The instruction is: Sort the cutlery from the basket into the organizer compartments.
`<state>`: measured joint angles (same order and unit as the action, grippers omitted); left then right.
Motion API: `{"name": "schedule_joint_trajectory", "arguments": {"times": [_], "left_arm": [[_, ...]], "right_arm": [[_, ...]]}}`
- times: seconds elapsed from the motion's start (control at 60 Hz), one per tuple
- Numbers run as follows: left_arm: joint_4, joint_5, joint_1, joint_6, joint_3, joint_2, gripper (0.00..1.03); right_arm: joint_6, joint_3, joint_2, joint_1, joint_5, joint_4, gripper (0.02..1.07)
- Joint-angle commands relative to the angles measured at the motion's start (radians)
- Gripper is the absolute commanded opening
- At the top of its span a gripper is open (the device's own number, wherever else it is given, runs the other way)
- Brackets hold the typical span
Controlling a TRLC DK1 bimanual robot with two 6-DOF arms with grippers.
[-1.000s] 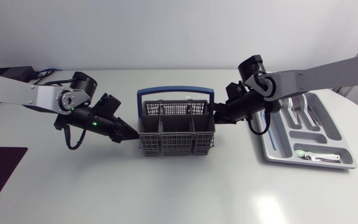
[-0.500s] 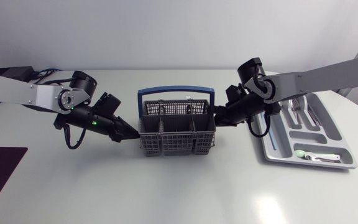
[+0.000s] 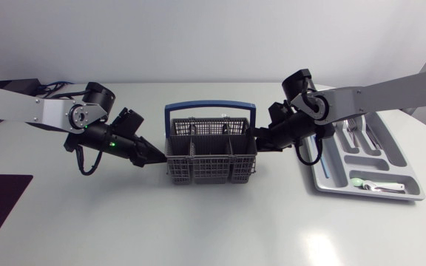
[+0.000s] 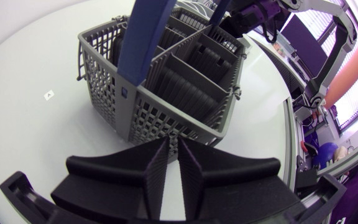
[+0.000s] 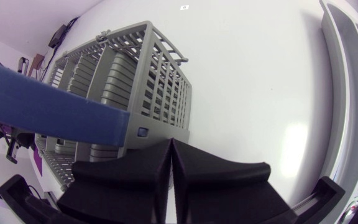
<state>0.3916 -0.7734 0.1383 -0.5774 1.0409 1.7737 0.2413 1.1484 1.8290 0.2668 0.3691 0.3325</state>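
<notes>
Basket [image 3: 210, 159] sits between both grippers. Left gripper [image 3: 156, 158]: fingers closed together, empty, tips at the basket's near wall. Right gripper [image 3: 259, 139]: same, at the opposite wall. Organizer [image 3: 344, 176] behind the right gripper.

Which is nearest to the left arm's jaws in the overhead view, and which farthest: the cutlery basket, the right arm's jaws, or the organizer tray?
1. Cutlery basket: right at the tip of the left jaws, on its left end.
2. Right arm's jaws: at the basket's opposite end.
3. Organizer tray: farthest, out beyond the right arm's jaws.
</notes>
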Motion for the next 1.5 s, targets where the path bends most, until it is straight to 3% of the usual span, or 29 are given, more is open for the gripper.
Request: {"name": "schedule_joint_trajectory", "arguments": {"times": [0.0,0.983,1.333,1.483], "left_arm": [[-0.008,-0.023,-0.006,-0.012,0.019,0.004,0.15],[-0.014,-0.021,-0.020,-0.004,0.050,0.035,0.15],[-0.013,-0.018,-0.077,-0.018,0.015,-0.010,0.16],[-0.017,0.013,-0.105,-0.012,-0.028,-0.120,0.17]], "right_arm": [[0.024,-0.036,-0.025,0.014,0.007,-0.003,0.07],[0.029,-0.127,-0.146,0.041,-0.018,0.007,0.07],[0.000,-0.164,-0.200,-0.017,-0.150,0.003,0.07],[-0.036,-0.193,-0.306,-0.021,-0.222,0.002,0.07]]}}
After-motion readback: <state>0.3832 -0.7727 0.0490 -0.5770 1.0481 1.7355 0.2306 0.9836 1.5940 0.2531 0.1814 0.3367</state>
